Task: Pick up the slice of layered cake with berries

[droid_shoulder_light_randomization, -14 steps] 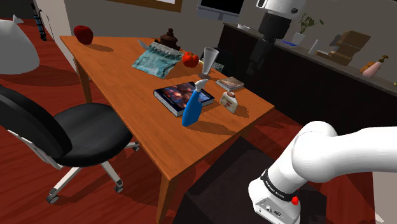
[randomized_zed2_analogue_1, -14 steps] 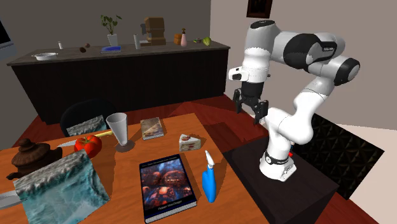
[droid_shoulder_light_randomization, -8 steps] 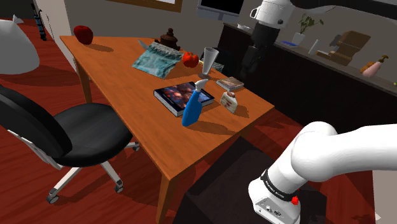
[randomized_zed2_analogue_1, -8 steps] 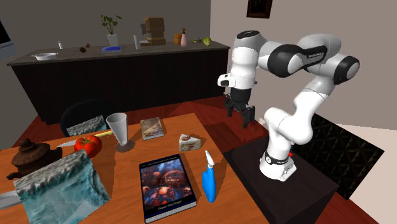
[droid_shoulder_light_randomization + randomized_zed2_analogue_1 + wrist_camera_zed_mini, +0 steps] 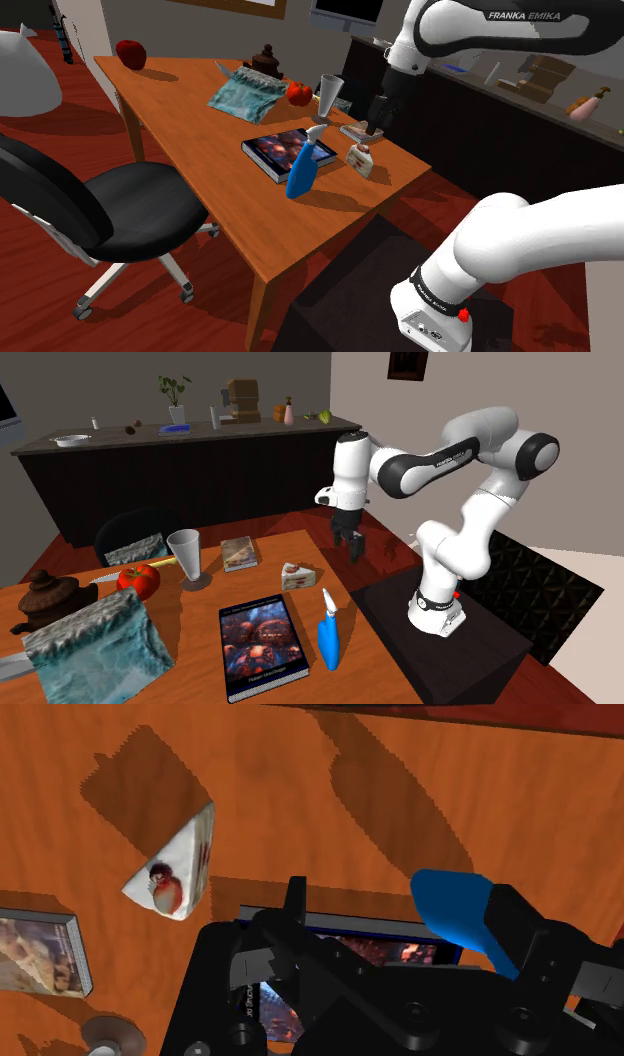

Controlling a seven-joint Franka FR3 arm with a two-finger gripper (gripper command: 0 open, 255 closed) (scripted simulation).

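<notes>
The gripper (image 5: 350, 547) hung with its two black fingers spread apart and nothing between them but bare wood, part of a book and the top of the blue spray bottle. It pointed almost straight down near the table's edge, above the cake slice (image 5: 295, 575) and apart from it. In the wrist view the gripper (image 5: 400, 909) had the cake slice (image 5: 175, 864) lying off beyond one finger, well outside the gap.

The slice was a pale wedge with reddish streaks along its cut side and a red berry on the top at its broad end. It sat on its base on the wooden table (image 5: 190, 642), between a small brownish book (image 5: 240, 552) and a blue spray bottle (image 5: 327, 637). Its long axis ran flat along the tabletop: the broad end faced the small book and the narrow tip pointed away from it, toward the table edge nearest the stand (image 5: 450, 642).

The white arm (image 5: 430, 452) rose from the stand, folded at the elbow and stretched level toward the table, its wrist bent downward. In the shoulder view the gripper (image 5: 375, 120) hovered just above the slice (image 5: 361, 158), beside a large picture-covered book (image 5: 288, 150).
</notes>
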